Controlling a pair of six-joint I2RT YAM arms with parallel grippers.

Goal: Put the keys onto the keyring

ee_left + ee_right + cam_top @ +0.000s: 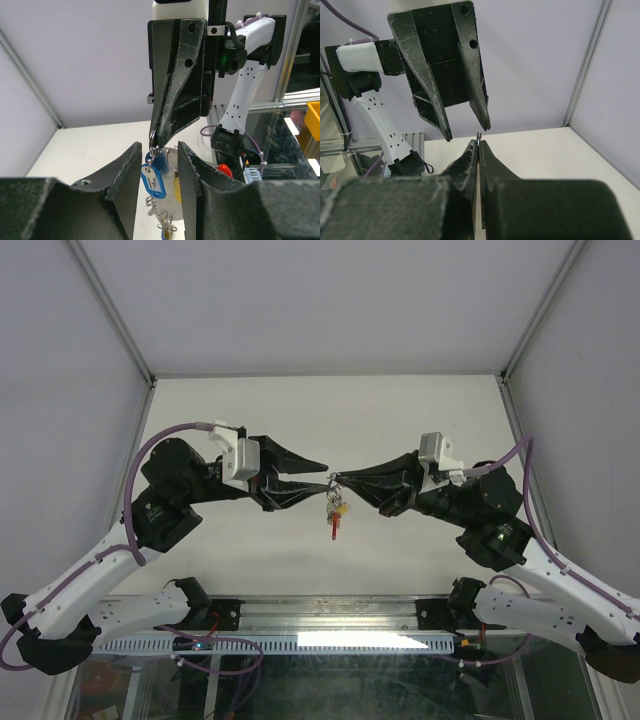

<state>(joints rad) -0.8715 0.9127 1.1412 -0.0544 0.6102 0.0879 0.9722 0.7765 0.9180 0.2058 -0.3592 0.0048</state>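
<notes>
Both arms meet in mid-air above the white table (pixel 400 420). My right gripper (pixel 340 480) is shut on the thin silvery keyring (pixel 152 142), of which only a sliver (pixel 478 135) pokes out past its fingertips. The keys (pixel 335 505) hang from it in a bunch with small chain links. A blue key (pixel 154 181) is nearest, a yellow key (pixel 176 191) is behind it, and a red key (pixel 334 527) hangs off to one side. My left gripper (pixel 159 152) is open, its fingers either side of the hanging keys and not touching them.
An aluminium rail (pixel 330 615) runs along the near edge between the arm bases. White walls enclose the table on three sides. A yellow bin (pixel 312 120) stands beyond the frame, off the table.
</notes>
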